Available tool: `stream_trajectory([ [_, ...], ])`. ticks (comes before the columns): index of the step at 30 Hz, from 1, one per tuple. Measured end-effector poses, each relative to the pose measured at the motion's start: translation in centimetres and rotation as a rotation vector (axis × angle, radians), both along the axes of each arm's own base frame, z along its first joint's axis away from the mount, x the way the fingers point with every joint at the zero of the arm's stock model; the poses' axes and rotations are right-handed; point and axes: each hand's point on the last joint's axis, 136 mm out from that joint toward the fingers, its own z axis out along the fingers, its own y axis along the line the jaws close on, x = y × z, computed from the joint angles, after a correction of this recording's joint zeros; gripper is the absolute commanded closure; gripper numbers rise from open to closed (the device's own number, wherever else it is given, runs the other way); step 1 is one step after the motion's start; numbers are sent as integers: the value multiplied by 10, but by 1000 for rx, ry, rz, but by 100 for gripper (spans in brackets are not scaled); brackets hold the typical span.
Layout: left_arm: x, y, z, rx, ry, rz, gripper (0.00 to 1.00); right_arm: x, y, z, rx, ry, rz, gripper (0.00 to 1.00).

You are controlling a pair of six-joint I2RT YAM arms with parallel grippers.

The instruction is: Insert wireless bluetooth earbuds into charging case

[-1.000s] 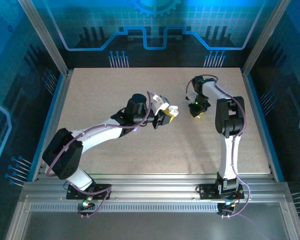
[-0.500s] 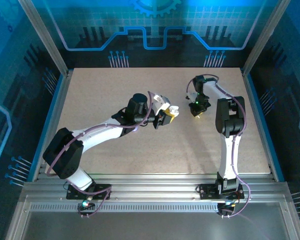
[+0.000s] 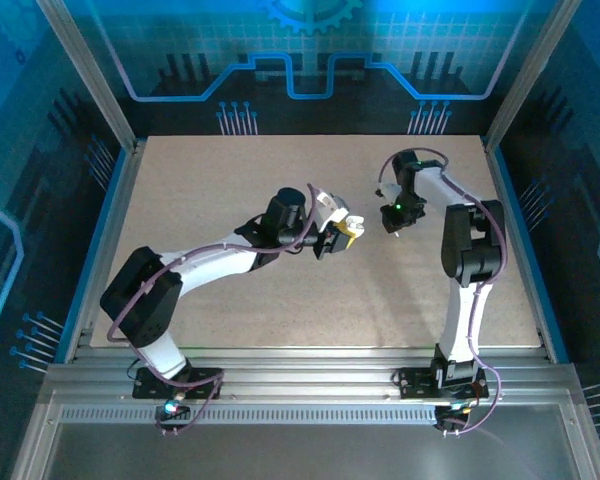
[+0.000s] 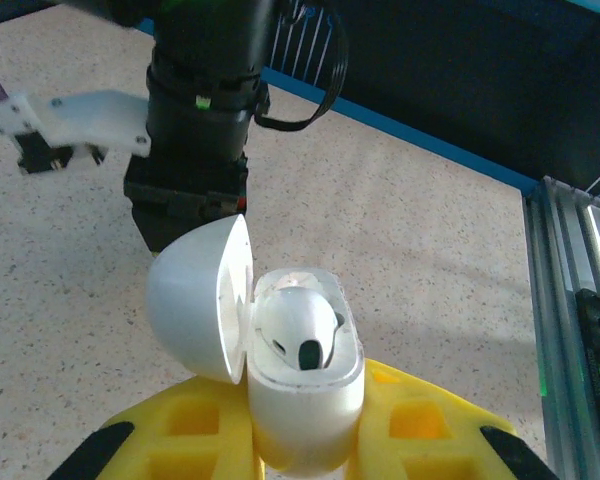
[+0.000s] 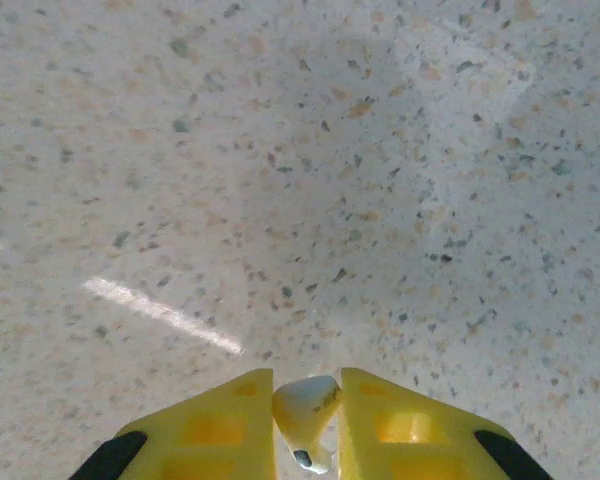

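My left gripper (image 4: 305, 440) is shut on a white charging case (image 4: 305, 410), held upright between its yellow fingers (image 4: 420, 425). The case lid (image 4: 195, 300) stands swung open to the left. One whitish earbud (image 4: 298, 330) sits inside the case. In the top view the case (image 3: 351, 225) is held at mid-table by the left gripper (image 3: 342, 233). My right gripper (image 5: 307, 420) is shut on the other whitish earbud (image 5: 305, 420), pinched between yellow fingers (image 5: 230, 425) above the speckled table. In the top view the right gripper (image 3: 393, 222) hangs just right of the case.
The right arm's black wrist (image 4: 205, 130) rises directly behind the open case in the left wrist view. A speckled beige tabletop (image 3: 280, 300) lies below. Aluminium rails (image 3: 310, 385) run along the near edge, and blue walls enclose the far side and both flanks.
The left gripper carried the open case to the right, closer to the right gripper. The right gripper closed on its earbud.
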Motion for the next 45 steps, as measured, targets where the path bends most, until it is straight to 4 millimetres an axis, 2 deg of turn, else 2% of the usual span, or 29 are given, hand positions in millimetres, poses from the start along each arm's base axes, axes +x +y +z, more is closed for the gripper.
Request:
stream_trajectory([
  [6, 2, -5, -2, 1, 2, -5, 89, -4, 7, 20, 68, -59, -44, 82],
  [16, 8, -10, -7, -1, 17, -1, 89, -18, 20, 39, 176, -110, -106, 82],
  [27, 13, -15, -17, 1, 24, 12, 90, -28, 34, 81, 317, -225, -167, 82],
  [37, 15, -17, -29, 17, 32, 23, 90, -40, 46, 104, 444, -279, -220, 82],
  [45, 20, -18, -34, 27, 33, 36, 90, -48, 51, 138, 538, -376, -254, 82],
])
